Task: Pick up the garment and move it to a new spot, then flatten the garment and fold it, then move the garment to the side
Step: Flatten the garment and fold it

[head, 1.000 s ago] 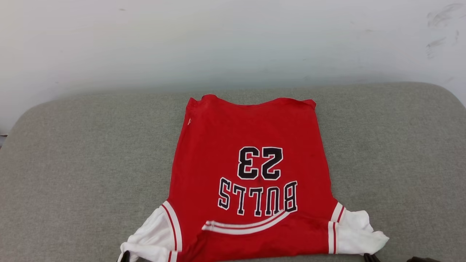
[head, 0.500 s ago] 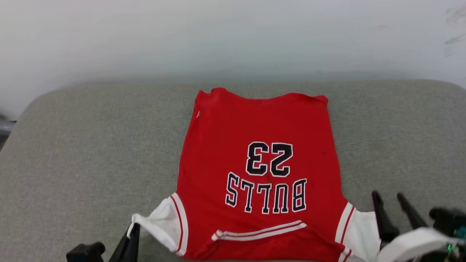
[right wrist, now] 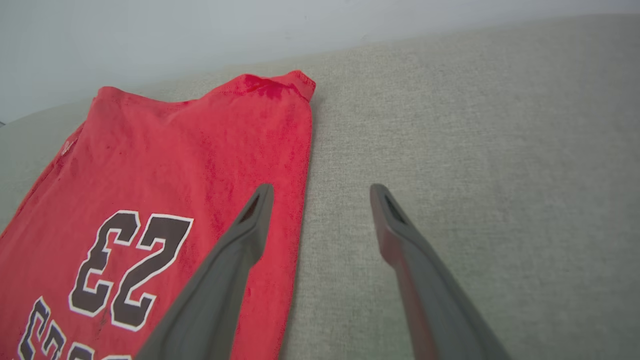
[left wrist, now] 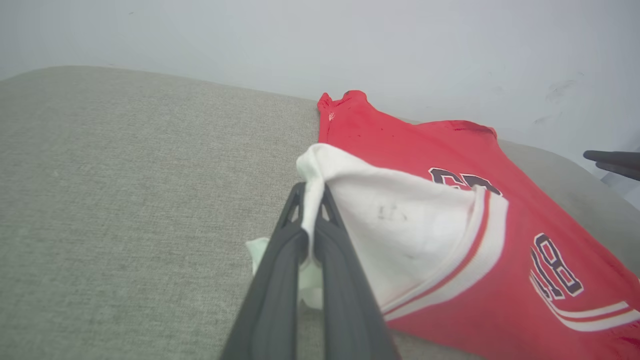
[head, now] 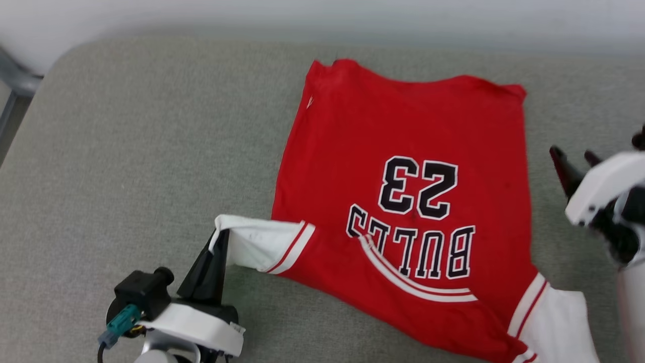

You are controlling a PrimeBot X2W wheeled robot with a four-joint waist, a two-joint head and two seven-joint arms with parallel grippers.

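The garment (head: 403,151), a red jersey with white sleeves and black lettering, lies spread on the grey cushion, letters facing up. My left gripper (head: 219,241) is shut on the tip of its white left sleeve (left wrist: 400,225), lifting that sleeve off the cushion; the dark fingers (left wrist: 295,240) pinch the cloth between them. My right gripper (head: 574,157) hovers open beside the garment's right edge (right wrist: 295,175), holding nothing, one finger over the red cloth and the other over bare cushion. The other white sleeve (head: 554,317) lies flat at the lower right.
The grey cushioned surface (head: 126,151) stretches wide to the left of the garment. A pale wall (left wrist: 300,40) runs behind its far edge. A grey metal leg (head: 15,85) shows past the cushion's left corner.
The head camera has tilted down and shifted. My right gripper let go of the right sleeve, opened and rose beside the garment. My left gripper pulled the left sleeve up and inward.
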